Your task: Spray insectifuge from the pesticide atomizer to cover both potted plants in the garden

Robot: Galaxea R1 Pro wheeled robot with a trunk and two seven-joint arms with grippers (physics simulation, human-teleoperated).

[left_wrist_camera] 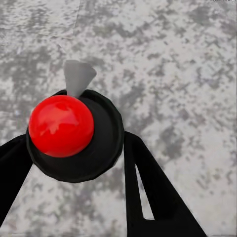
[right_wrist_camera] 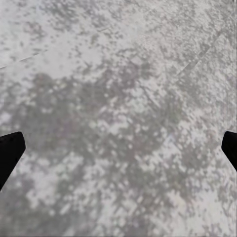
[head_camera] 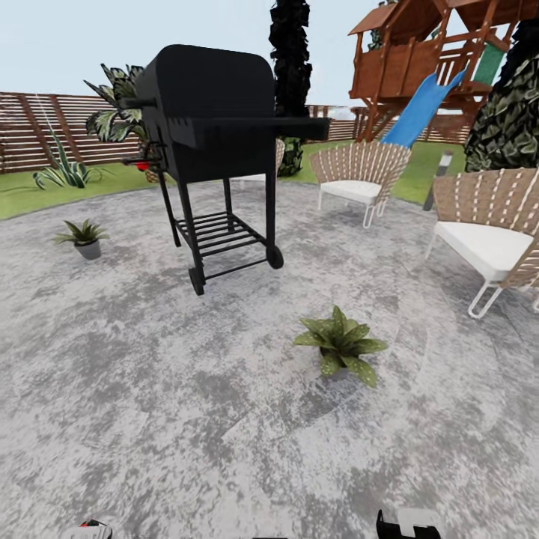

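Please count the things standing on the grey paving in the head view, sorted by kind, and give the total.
Potted plants: 2 (near, far)
Grill: 1
Chairs: 3 (far, near, one partly hidden behind the grill)
Total: 6
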